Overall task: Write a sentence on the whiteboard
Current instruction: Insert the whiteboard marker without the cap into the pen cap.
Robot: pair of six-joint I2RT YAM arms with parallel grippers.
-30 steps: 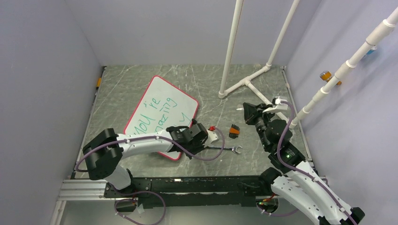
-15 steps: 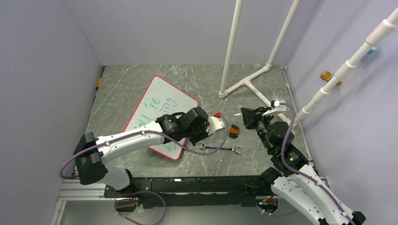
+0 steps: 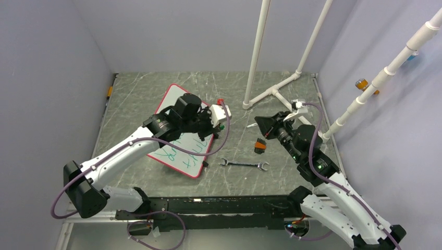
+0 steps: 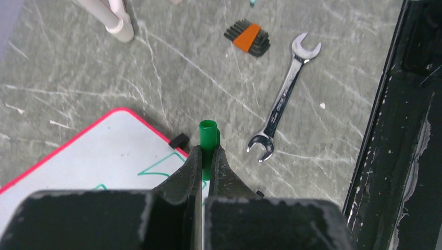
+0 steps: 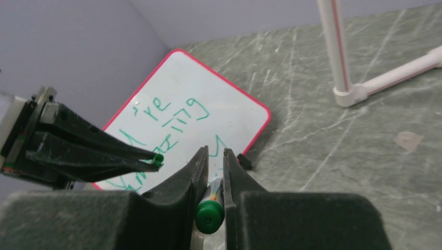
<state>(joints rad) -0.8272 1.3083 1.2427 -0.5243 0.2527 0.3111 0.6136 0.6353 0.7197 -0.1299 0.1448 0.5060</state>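
While the left gripper (image 4: 207, 152) pinches a cap (image 4: 208, 133) over the right edge of the whiteboard (image 5: 182, 83) bearing the sentence (image 5: 180, 117), the right gripper (image 5: 215, 153) clamps a marker (image 5: 210, 216) well right of it.

My top camera sits high behind the arm bases, looking steeply down on the whole surface (image 3: 140, 99). The left wrist camera looks down, close past the left hand (image 4: 207, 151). The right wrist camera looks low, ahead of the right hand (image 5: 213, 155). All three catch the whiteboard (image 5: 219, 88); top and left wrist share the wrench (image 4: 284, 99).
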